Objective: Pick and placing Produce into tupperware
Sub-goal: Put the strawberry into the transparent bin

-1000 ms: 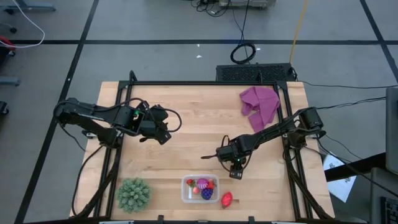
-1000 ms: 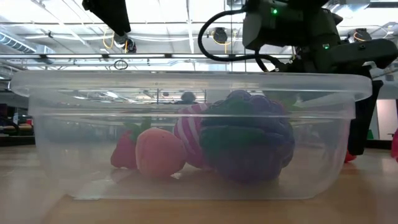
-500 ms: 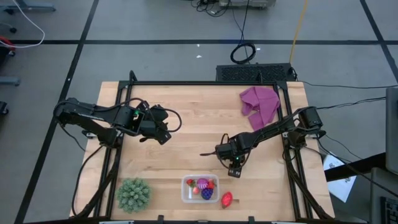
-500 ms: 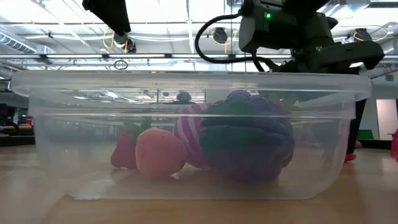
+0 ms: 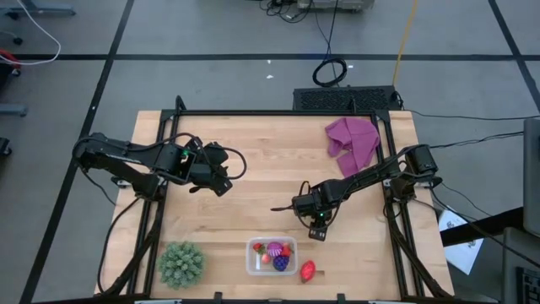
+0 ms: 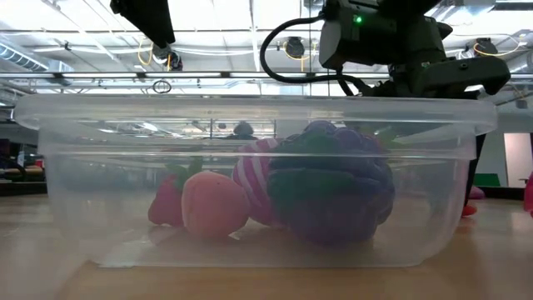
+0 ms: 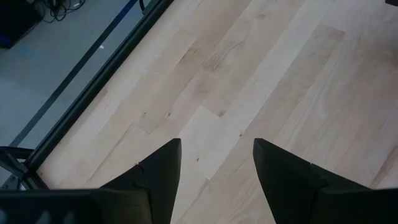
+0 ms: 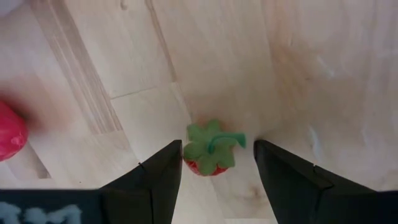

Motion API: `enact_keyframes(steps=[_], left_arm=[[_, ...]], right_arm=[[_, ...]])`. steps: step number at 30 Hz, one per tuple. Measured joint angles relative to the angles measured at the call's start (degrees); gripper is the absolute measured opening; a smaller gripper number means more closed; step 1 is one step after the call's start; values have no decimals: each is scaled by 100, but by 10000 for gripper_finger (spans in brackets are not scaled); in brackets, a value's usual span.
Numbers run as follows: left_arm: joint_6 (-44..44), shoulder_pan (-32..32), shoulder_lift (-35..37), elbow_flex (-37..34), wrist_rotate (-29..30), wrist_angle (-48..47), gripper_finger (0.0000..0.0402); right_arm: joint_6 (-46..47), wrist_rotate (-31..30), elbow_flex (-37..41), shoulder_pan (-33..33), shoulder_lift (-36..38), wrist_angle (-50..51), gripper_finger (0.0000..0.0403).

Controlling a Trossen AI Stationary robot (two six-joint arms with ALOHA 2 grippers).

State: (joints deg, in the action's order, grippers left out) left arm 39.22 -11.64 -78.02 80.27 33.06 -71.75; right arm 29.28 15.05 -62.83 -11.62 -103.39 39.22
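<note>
The clear tupperware [image 5: 250, 258] sits near the table's near edge. It holds a dark purple grape bunch [image 6: 333, 192], a magenta ball [image 6: 252, 179], a pink-red piece [image 6: 212, 204] and a strawberry [image 6: 165, 207]. A small strawberry [image 8: 210, 155] with a green leaf cap lies on the table behind the box's right end. My right gripper [image 8: 217, 142] hangs over it, open, one finger on each side. Another strawberry [image 5: 307, 270] lies just right of the box. My left gripper [image 5: 223, 186] waits open over the left half of the table.
A spiky green ball [image 5: 181, 263] stands left of the tupperware at the near edge. A purple cloth [image 5: 353, 142] lies at the far right corner. Bare wood stretches across the middle of the table [image 5: 261, 177] between the two arms.
My right gripper has shifted a little toward the table's left, staying low over the small strawberry. The box and its contents have kept their places.
</note>
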Motion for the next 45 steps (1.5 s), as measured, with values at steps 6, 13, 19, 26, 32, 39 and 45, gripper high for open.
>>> enact_keyframes(steps=[6,13,19,26,32,39,45], left_arm=[[1,0,1,1,0,0,207],[0,0,0,0,0,0,207],[0,-2,0,2,0,0,207],[0,-2,0,0,2,0,207],[0,-2,0,0,2,0,207],[-97,0,1,0,2,-2,207],[-246,0,1,0,131,-8,207]], right_arm=[[2,-11,-2,0,-26,5,187],[20,-32,130,4,-20,-73,152],[0,-36,138,9,10,-62,132],[12,33,164,54,200,-17,120],[92,291,168,162,364,-44,120],[175,936,164,269,695,-797,119],[558,1504,158,208,982,-3057,119]])
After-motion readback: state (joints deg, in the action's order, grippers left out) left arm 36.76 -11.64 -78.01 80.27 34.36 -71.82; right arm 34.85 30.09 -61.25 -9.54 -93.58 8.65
